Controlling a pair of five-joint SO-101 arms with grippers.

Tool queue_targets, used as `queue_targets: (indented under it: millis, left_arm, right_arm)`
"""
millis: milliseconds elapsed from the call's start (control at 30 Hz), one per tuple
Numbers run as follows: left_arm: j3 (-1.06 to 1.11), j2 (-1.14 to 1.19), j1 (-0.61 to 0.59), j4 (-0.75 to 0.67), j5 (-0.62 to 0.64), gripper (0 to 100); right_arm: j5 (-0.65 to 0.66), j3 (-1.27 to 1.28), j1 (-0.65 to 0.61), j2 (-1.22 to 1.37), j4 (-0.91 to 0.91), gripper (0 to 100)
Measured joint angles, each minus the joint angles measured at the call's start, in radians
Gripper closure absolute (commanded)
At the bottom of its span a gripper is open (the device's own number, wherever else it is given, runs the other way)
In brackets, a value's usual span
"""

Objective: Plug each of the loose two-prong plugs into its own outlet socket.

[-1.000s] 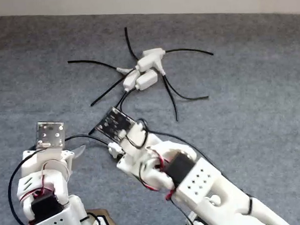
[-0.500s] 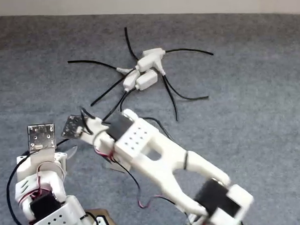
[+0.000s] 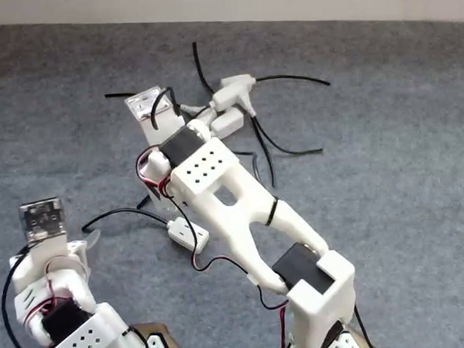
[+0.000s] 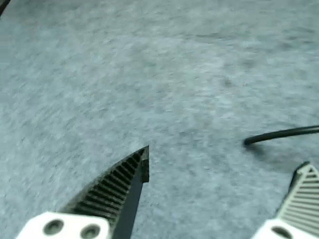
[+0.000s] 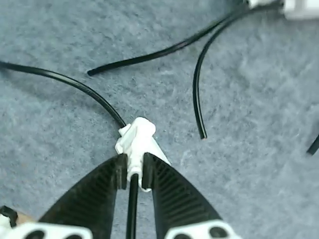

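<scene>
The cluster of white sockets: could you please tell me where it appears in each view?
High view: white sockets upper middle, just past the right arm.
Right wrist view: cut off at the edge, beyond the gripped plug.
Left wrist view: not in it.
Shared landmark: grey carpet.

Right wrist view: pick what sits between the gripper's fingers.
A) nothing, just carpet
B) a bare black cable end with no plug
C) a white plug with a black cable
C: the right gripper is closed on a white plug, and the plug's black cable trails away across the grey carpet.
</scene>
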Motion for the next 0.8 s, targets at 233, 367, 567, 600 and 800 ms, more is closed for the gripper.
queue_targets:
  millis: [233, 367, 567, 600, 800]
  left_arm:
    - [0.0, 0.0, -0.044, 0.0, -0.018, 58]
    - [0.0, 0.0, -0.043, 0.0, -0.018, 58]
    - [0.0, 0.0, -0.043, -0.017, -0.02, 58]
    - [0.0, 0.0, -0.043, -0.02, -0.021, 58]
    - [0.0, 0.0, -0.043, -0.023, -0.051, 58]
  right_arm:
    - [-0.152, 0.0, -0.002, 0.008, 0.044, 99.3]
    - [-0.187, 0.005, -0.04, 0.008, 0.077, 99.3]
    - [-0.195, 0.005, -0.101, 0.008, 0.086, 99.3]
    - [-0.195, 0.005, -0.104, 0.008, 0.086, 99.3]
    - [-0.195, 0.005, -0.087, 0.008, 0.086, 99.3]
